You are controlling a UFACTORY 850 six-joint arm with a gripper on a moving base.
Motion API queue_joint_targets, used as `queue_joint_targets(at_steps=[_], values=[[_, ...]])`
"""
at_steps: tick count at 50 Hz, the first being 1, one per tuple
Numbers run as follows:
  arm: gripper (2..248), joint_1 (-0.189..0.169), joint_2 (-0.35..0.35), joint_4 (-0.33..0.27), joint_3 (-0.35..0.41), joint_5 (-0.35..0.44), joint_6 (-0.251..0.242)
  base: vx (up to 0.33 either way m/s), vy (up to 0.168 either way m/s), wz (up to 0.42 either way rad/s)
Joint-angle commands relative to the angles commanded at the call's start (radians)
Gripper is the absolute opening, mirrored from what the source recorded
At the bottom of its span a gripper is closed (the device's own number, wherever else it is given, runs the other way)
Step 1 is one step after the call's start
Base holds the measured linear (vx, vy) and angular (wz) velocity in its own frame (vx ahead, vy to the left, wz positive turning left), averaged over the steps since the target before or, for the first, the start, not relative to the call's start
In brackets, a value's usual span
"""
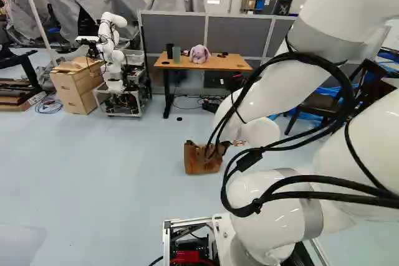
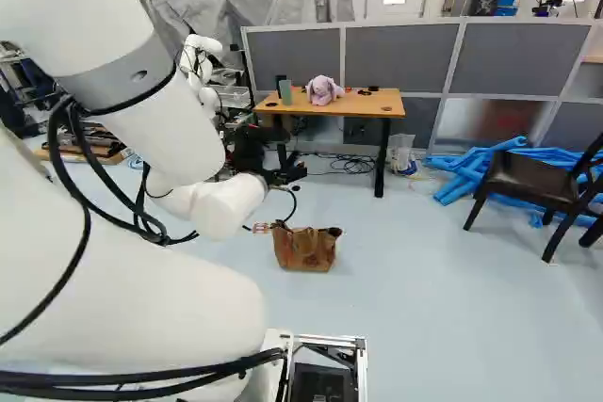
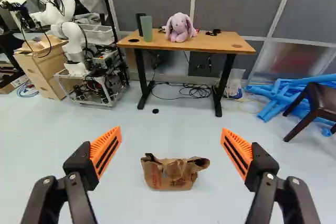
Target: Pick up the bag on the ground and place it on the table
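My gripper (image 2: 259, 152) shows in part beyond the arm in the right base view, raised above the floor. In the wrist view the gripper (image 3: 171, 131) is wide open, with nothing held and an orange pad on each finger. A brown bag (image 3: 170, 174) sits on the floor ahead, appearing between the two fingers but apart from them. The same bag (image 1: 201, 159) is partly covered by the arm's cables in the left base view. Beyond it stands the wooden-topped table (image 3: 210, 43) with black legs.
On the table are a purple plush rabbit (image 3: 179, 27), a green cup (image 3: 146, 28) and small black items. Another robot (image 1: 111, 51) stands beside a wooden cabinet (image 1: 76, 88). A dark chair (image 2: 532, 184) and blue foam tubes (image 2: 471, 168) lie toward the right. Grey partitions stand behind.
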Motion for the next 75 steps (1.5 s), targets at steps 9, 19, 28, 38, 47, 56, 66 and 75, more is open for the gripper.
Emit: queue_joint_targets(at_steps=[9,19,28,38,47,56,66,75], values=[[247,0.000,0.000,0.000,0.000,0.000,0.000,0.155,0.002,-0.011],[247,0.000,0.000,0.000,0.000,0.000,0.000,0.151,0.001,-0.011],[247,0.000,0.000,0.000,0.000,0.000,0.000,0.152,-0.002,-0.014],[247,0.000,0.000,0.000,0.000,0.000,0.000,0.144,-0.001,-0.011],[247,0.000,-0.012,0.000,-0.010,0.000,0.000,0.111,0.001,-0.010],[247,0.000,-0.030,0.000,-0.025,-0.017,0.000,0.018,-0.002,-0.002],[247,0.000,-0.053,0.000,-0.046,-0.072,0.000,0.000,0.000,0.000],[247,0.000,-0.090,0.000,-0.078,-0.132,0.000,0.000,0.000,0.000]])
